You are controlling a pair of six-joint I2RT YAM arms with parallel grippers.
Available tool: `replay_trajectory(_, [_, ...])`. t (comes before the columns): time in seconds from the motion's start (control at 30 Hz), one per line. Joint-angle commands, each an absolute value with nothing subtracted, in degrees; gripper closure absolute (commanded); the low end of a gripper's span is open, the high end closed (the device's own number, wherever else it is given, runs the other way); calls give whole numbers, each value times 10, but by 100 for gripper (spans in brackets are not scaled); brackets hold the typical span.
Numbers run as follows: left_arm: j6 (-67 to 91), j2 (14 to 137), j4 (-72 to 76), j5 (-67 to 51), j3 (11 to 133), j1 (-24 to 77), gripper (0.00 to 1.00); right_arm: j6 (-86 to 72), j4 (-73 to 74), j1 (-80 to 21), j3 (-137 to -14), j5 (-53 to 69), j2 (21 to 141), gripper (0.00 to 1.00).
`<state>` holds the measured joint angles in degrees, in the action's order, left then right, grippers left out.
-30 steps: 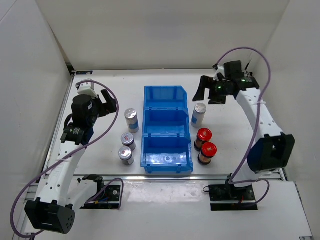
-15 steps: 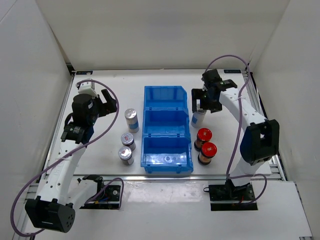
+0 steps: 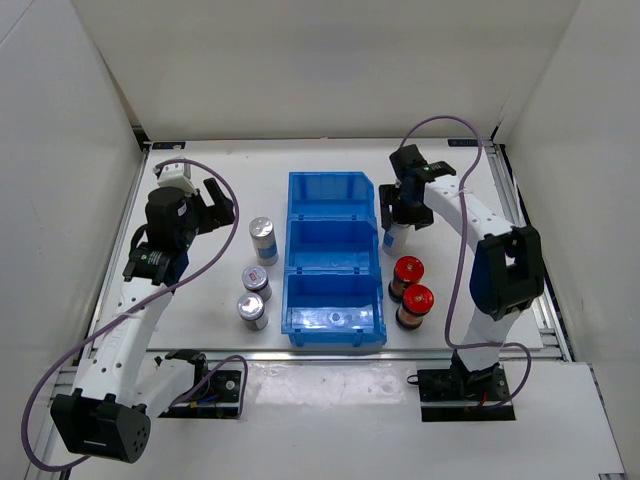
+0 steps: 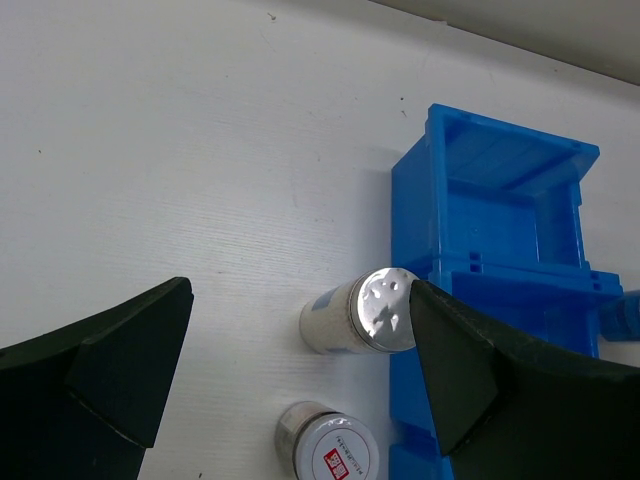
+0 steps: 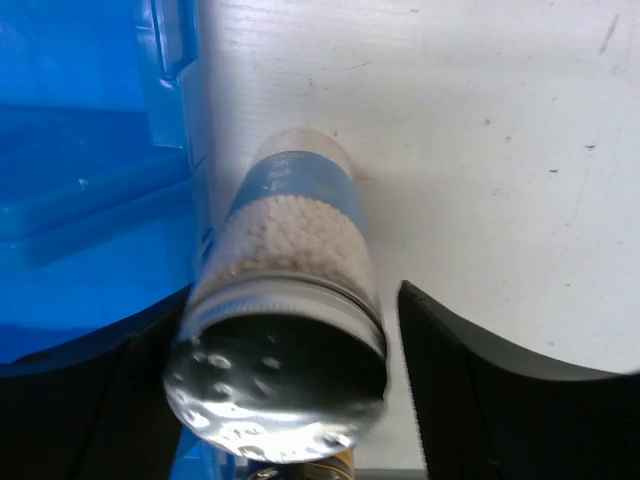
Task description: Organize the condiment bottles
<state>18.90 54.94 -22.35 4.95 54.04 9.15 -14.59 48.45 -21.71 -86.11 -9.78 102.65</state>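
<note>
At the far left, the left gripper (image 3: 222,203) hangs above the white table (image 3: 330,155). Its fingers (image 4: 120,370) are spread wide with nothing between them. In the left wrist view they frame the left tall bottle (image 4: 358,315) from above, well clear of it.

That white-and-blue bottle with a silver cap stands upright on the table, just left of the blue bin (image 3: 333,262). It sits beside the bin's left wall, about where the far and middle compartments meet. Nearer the arm bases stand two short bottles with silver caps, the first grey bottle (image 3: 256,281) and the second grey bottle (image 3: 251,310). They are close together and a little apart from the bin's left wall.

Right of the bin, the right tall bottle (image 3: 394,238) stands upright just beside the bin's right wall. The right gripper (image 3: 402,215) is down over it with a finger on each side of the cap. The jaws are spread. A sliver of table shows between the bottle and one finger (image 5: 480,400), and the other side is too dark to tell whether it touches.

Nearer the bases, the first red-capped bottle (image 3: 407,272) and the second red-capped bottle (image 3: 416,300) stand upright, close together, just right of the bin.
</note>
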Motion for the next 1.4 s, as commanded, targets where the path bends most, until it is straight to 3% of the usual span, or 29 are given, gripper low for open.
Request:
replay_trajectory(0.0, [184,545,-227,47,561,93,0,-148,479,-216,-887,-111,1042,25])
replay_trajectory(0.17, [184,545,-227,47,561,93,0,-137,484,-216,-904,-111,1048,40])
replay_trajectory(0.2, [184,545,-227,47,561,93,0,-137,484,-216,-919,-119,1048,50])
replay_trajectory(0.3, [184,545,-227,47,561,93,0,-137,493,-222,-934,-149,1032,64])
replay_trajectory(0.47, [184,545,-227,47,561,93,0,-120,486,-261,-983,-227,988,77])
replay_trajectory(0.83, [184,555,-227,47,561,93,0,-81,485,-319,-1161,-226,1077,78])
replay_trajectory(1.27, [184,572,-227,41,566,93,0,-110,480,-319,-1188,-138,1200,78])
replay_trajectory(1.37, [184,577,-227,35,566,93,0,-115,480,-319,-1188,-133,1214,73])
